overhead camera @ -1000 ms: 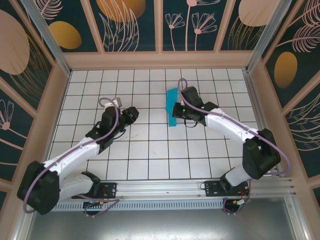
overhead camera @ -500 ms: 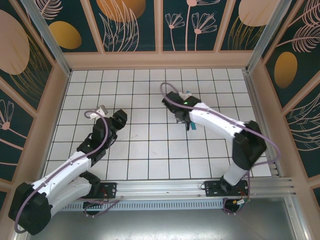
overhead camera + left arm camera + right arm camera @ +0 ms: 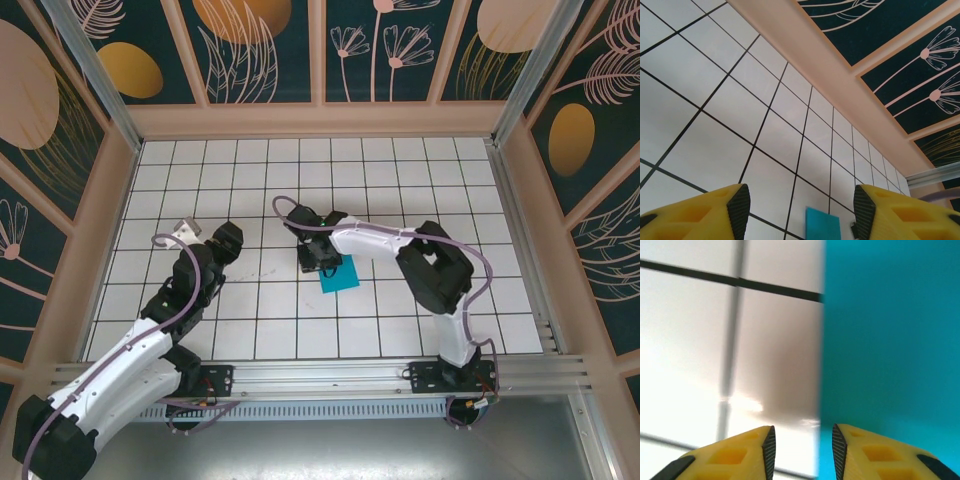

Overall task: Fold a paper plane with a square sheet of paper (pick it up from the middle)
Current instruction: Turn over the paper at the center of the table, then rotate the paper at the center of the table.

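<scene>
The teal paper (image 3: 341, 277) is lying near the middle of the tiled table (image 3: 200, 180). Its left edge is running between the fingers of the right gripper (image 3: 802, 440), which is the nearer one, slightly parted and gripping nothing. The left gripper (image 3: 801, 202) is hanging partly open and empty, well apart to the left.

We see the teal-blue paper (image 3: 341, 278) lying on the white tiled table just right of the frame's centre, plain and unmarked.

text: none legible | labels: none | numbers: none
</scene>
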